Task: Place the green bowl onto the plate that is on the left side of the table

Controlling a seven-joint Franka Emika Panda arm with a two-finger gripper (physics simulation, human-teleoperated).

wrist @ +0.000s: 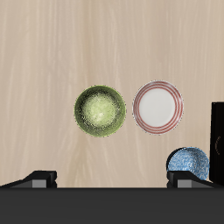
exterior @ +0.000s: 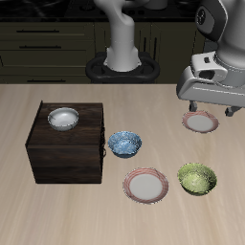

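pincer: your pincer (exterior: pixel 211 107) is hanging up high over the far plate, gripping nothing; honestly can't tell if the fingers are apart or together, since the wrist view is only catching their dark tips
green bowl: the green bowl (exterior: pixel 197 178) is sitting upright on the counter (exterior: pixel 57 215) near the front edge, just beside a plate but not touching it
plate: the plate (exterior: pixel 200 122) you're after is lying on the left, nearer the front, right beside the green bowl
lookalike: a second plate (exterior: pixel 146 186) with the same whitish centre and pinkish-red rim is resting farther back at the right, by the pincer
neighbours: a blue patterned bowl (exterior: pixel 124 144) is sitting behind the plate you're after, right up by a dark wooden cabinet (exterior: pixel 65 144), and a white bowl (exterior: pixel 63 118) is resting on the cabinet's top
textures: the bowl's inside is looking mottled and speckled, yellow-green; the counter is showing pale wood grain
room: bare counter is lying between the bowl and the far plate, with nothing standing in that gap
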